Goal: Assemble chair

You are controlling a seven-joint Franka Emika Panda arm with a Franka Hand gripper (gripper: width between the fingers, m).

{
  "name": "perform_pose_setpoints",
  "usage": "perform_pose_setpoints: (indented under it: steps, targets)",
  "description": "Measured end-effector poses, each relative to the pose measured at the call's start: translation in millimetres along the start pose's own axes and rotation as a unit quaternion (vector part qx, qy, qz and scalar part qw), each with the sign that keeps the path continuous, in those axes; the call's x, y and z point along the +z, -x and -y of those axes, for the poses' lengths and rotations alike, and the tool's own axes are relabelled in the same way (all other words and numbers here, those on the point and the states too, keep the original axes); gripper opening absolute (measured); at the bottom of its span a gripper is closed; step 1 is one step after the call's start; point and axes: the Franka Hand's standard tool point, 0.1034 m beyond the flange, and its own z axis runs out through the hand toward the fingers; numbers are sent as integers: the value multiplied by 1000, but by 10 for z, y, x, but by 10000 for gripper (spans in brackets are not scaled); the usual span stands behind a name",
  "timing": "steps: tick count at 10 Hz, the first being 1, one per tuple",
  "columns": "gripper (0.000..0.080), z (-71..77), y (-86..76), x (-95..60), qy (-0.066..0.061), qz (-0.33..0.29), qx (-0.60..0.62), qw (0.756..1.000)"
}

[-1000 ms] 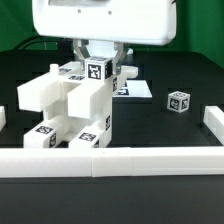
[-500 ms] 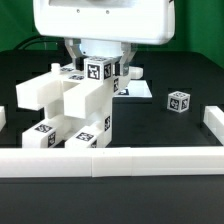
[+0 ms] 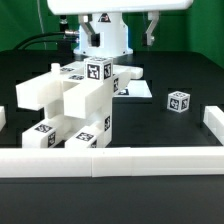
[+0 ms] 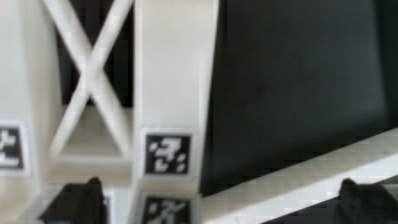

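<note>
The partly built white chair (image 3: pixel 75 105) stands at the exterior view's left centre, a boxy stack of tagged blocks and panels. A small tagged white cube (image 3: pixel 178 101) lies alone to its right. My gripper (image 3: pixel 119 38) hangs above the chair's back top, open wide and holding nothing, with a dark finger (image 3: pixel 88 35) on one side and the other finger (image 3: pixel 150 28) far apart. In the wrist view the gripper (image 4: pixel 221 205) looks down on a white chair panel with a cross brace (image 4: pixel 93 80) and a tag (image 4: pixel 166 153); both fingertips are well apart.
A long low white rail (image 3: pixel 110 160) runs along the front, with ends at the left (image 3: pixel 2 118) and right (image 3: pixel 212 118). The marker board (image 3: pixel 138 90) lies flat behind the chair. Black cables trail at the back left.
The gripper has risen and moved sideways off the chair's top; its white body, which filled the upper picture, is now mostly out of frame. The chair has shifted slightly; the cube has not moved.
</note>
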Motion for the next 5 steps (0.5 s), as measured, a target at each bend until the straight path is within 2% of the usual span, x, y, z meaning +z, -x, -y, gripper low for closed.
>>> perform_pose_setpoints:
  steps: [2,4,5]
  targets:
    - [649,-30,3,10,1,1,-73,997]
    - [649,-10,14,17,1,0,-61,998]
    - [649,150,185,67,-3,-10,-30,999]
